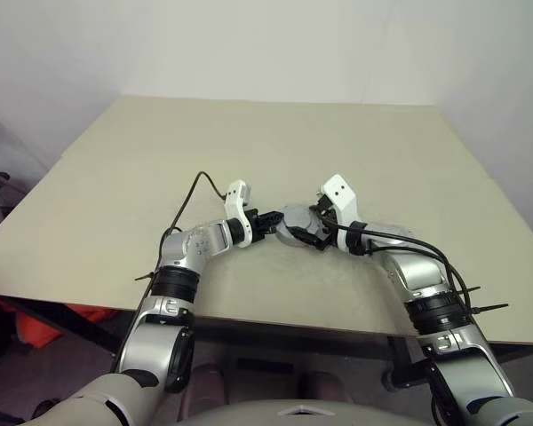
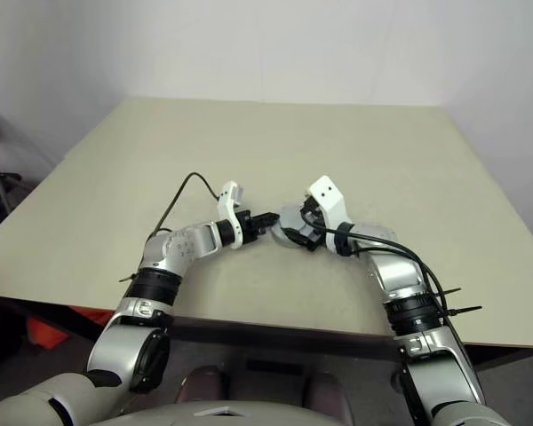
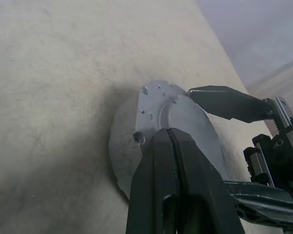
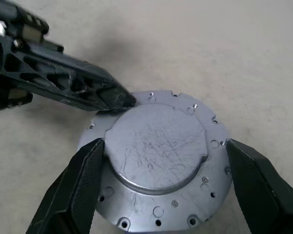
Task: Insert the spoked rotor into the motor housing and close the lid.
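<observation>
- a beige table [image 1: 249,142] with one round grey metal piece on it, between the robot's two arms, near the front edge.
- the piece is the motor housing [image 4: 151,214], a flat flanged disc with small screw holes round its rim.
- the lid [image 4: 156,146], a smooth scratched grey cap, sits flat on top of the housing and covers its middle; no copper windings and no spoked rotor can be seen, so the rotor is most likely already inside.
- the left gripper [image 3: 172,146] is clenched with nothing between its fingers; its closed tip rests against the top of the lid near the edge, as if pressing or nudging it.
- the right gripper [image 4: 163,170] is spread wide, one finger on either side of the housing, just beside the flange, not squeezing it.
- judgement: the task looks almost finished; what may be left is seating the lid fully and drawing both arms away.
</observation>
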`<state>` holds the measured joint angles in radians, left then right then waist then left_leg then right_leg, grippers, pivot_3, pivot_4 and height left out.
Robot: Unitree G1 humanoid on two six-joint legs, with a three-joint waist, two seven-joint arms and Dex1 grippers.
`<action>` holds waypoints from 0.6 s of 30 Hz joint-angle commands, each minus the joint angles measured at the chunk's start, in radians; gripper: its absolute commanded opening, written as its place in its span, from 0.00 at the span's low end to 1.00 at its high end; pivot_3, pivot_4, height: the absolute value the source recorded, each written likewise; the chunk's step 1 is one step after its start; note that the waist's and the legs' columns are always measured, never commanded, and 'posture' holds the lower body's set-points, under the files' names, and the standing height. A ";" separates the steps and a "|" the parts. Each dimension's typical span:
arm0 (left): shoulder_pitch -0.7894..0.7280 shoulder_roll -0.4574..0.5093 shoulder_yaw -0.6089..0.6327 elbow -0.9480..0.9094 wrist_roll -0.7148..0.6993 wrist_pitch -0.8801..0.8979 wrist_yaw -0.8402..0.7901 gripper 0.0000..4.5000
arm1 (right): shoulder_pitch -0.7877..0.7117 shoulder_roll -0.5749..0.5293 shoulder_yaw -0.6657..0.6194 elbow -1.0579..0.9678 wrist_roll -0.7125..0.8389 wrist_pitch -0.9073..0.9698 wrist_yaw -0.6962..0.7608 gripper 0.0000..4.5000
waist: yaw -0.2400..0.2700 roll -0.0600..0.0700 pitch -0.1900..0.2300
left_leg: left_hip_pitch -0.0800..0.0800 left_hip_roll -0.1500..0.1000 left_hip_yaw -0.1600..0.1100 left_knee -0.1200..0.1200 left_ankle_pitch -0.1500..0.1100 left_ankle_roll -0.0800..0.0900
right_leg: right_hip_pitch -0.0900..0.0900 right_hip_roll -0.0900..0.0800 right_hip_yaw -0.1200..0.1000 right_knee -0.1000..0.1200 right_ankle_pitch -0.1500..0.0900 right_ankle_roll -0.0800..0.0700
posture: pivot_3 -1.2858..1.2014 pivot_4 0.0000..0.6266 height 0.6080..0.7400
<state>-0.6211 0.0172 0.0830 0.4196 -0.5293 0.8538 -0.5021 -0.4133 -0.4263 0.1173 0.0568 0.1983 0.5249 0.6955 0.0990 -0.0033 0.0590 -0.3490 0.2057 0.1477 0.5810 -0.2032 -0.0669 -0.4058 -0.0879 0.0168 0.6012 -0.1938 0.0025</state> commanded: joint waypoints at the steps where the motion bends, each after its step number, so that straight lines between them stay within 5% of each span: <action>1: 0.021 0.001 -0.021 -0.002 0.007 0.046 -0.001 0.00 | -0.008 -0.039 -0.121 -0.169 0.105 0.064 0.015 0.99 | 0.001 0.000 0.000 | -0.001 0.000 0.000 0.000 0.000 0.001 | 0.000 0.000 0.000 -0.001 0.000 0.000 | 0.52 0.00 1.00; 18: 0.012 -0.007 -0.019 0.016 0.021 0.036 -0.003 0.00 | -0.075 0.127 -0.723 -0.100 0.534 0.970 -0.378 0.99 | 0.003 0.005 -0.001 | -0.001 0.000 0.000 -0.005 0.000 0.000 | 0.004 -0.003 -0.014 -0.012 0.000 0.000 | 0.52 0.00 1.00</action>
<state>-0.6183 0.0117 0.0831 0.4061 -0.5302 0.8722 -0.5186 -0.4704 -0.3123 -0.5697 0.0005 0.6836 1.4207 0.3388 0.1015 0.0021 0.0575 -0.3504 0.2057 0.1478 0.5755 -0.2032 -0.0668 -0.4022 -0.0905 0.0029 0.5887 -0.1938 0.0025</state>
